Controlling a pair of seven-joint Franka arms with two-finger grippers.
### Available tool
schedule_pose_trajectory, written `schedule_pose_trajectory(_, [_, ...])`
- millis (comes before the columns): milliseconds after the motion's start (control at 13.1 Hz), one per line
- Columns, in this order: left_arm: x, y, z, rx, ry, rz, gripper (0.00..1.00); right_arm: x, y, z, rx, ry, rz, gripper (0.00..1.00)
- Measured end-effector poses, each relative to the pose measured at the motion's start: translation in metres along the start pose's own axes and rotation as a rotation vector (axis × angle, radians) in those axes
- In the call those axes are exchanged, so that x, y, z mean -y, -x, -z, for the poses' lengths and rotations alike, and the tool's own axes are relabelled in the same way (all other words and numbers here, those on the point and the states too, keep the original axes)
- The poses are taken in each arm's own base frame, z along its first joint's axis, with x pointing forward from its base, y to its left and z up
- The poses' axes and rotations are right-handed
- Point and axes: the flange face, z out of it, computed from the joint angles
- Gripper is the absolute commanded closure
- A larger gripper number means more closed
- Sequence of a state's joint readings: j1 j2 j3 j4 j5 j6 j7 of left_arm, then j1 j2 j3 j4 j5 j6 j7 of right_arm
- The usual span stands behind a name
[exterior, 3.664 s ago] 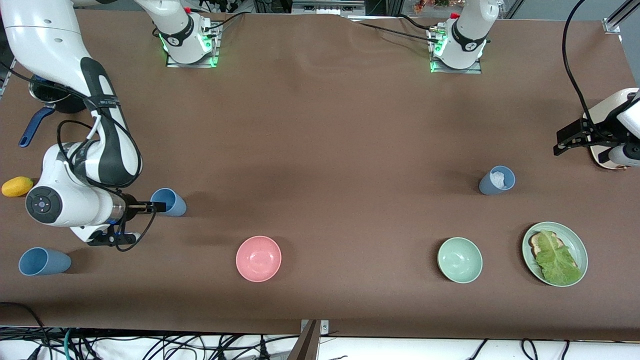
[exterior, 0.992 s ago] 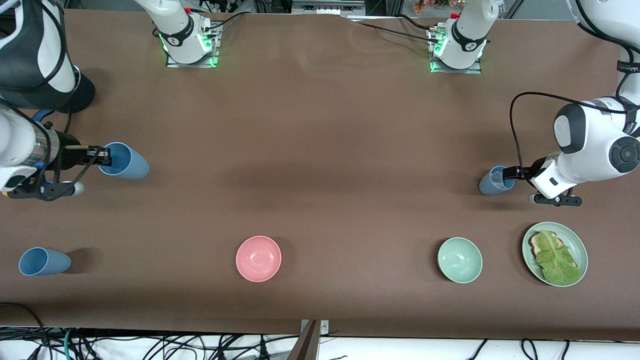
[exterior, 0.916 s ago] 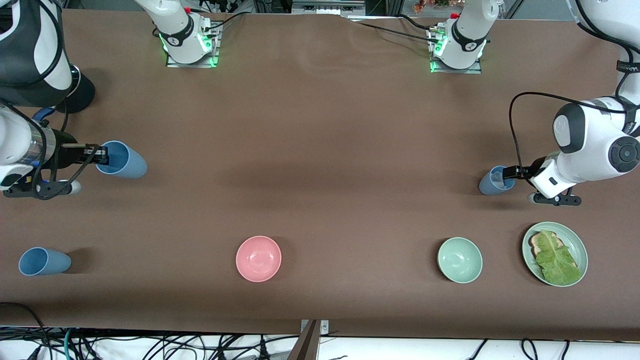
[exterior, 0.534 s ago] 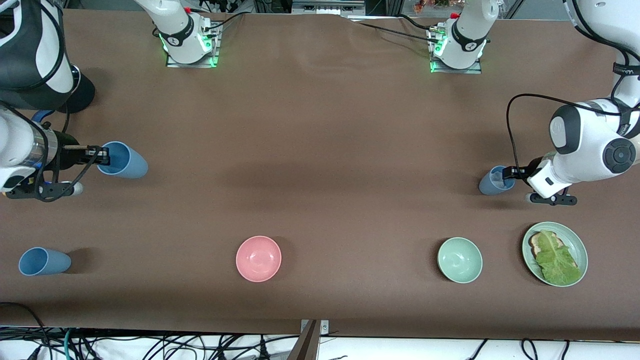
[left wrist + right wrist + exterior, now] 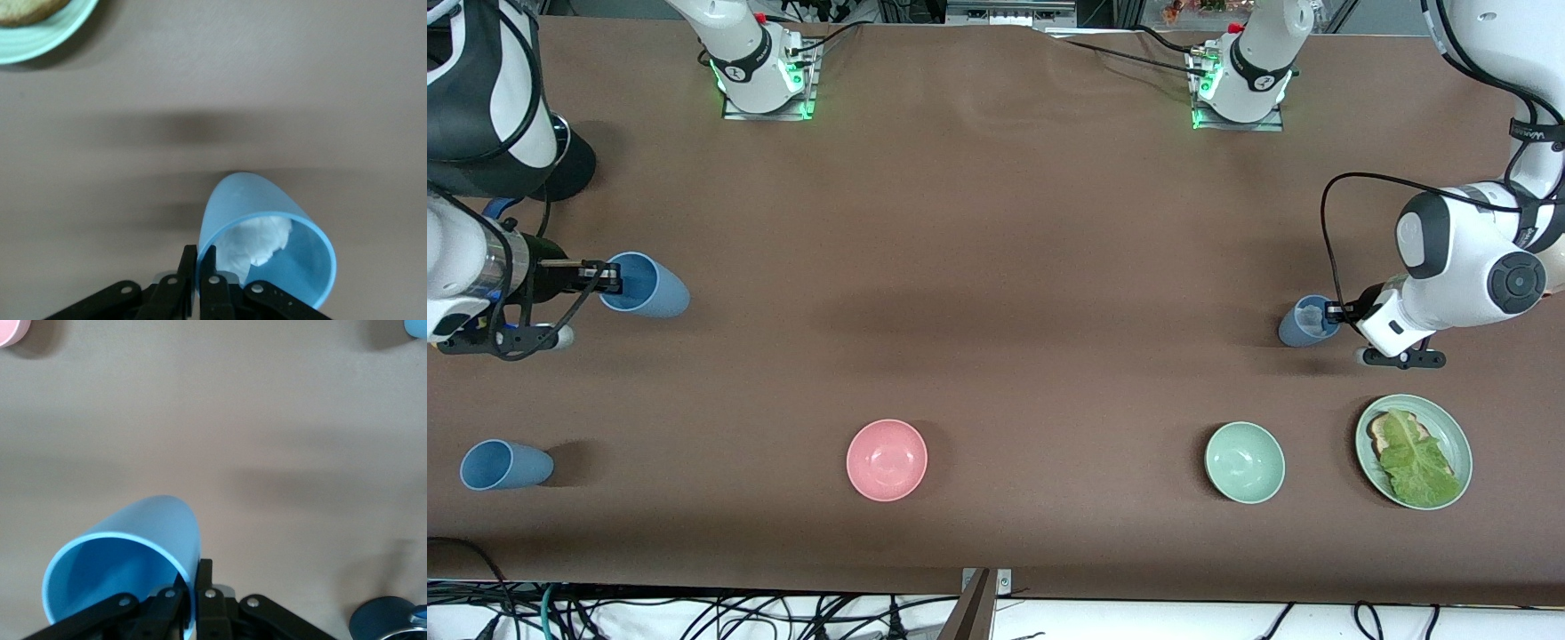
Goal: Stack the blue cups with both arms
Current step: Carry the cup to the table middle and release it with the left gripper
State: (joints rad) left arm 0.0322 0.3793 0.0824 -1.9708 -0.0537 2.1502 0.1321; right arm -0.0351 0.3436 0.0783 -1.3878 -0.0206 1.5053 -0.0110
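Change: the left hand [image 5: 1332, 312] has just pinched shut on the rim of the paper-stuffed blue cup [image 5: 1305, 322], which sat untouched on the worktop [image 5: 996, 267] a moment ago.
Meaning: both arms now hold a cup; stacking can likely begin.
Right hand [image 5: 609, 277]: still clamped on the lifted blue cup [image 5: 645, 285], level, at its end.
Third cup [image 5: 503, 465]: standing nearer the camera.
Left arm: wrist low, reaching sideways.

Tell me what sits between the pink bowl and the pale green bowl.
Nothing: in the front view, only bare brown table lies between the pink bowl and pale green bowl.
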Motion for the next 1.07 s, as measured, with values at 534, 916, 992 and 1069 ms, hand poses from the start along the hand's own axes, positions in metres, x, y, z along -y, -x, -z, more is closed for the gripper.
schedule_pose_trajectory(534, [-0.247,0.000,0.036,-0.017,0.136,0.206,1.00,-0.001,0.000,0.000,0.000,0.000,-0.001,1.00])
schedule_pose_trajectory(916, [-0.393,0.012,0.008,0.019,0.141,0.320,1.00,-0.002,0.000,0.000,0.001,0.000,-0.003,1.00])
schedule_pose_trajectory(992, [-0.404,0.012,-0.003,0.031,0.136,0.322,0.79,-0.003,0.000,0.000,0.001,0.000,-0.002,1.00])
schedule_pose_trajectory(1069, [-0.408,0.010,-0.011,0.040,0.134,0.326,0.39,-0.003,0.000,0.000,0.001,0.000,0.001,1.00])
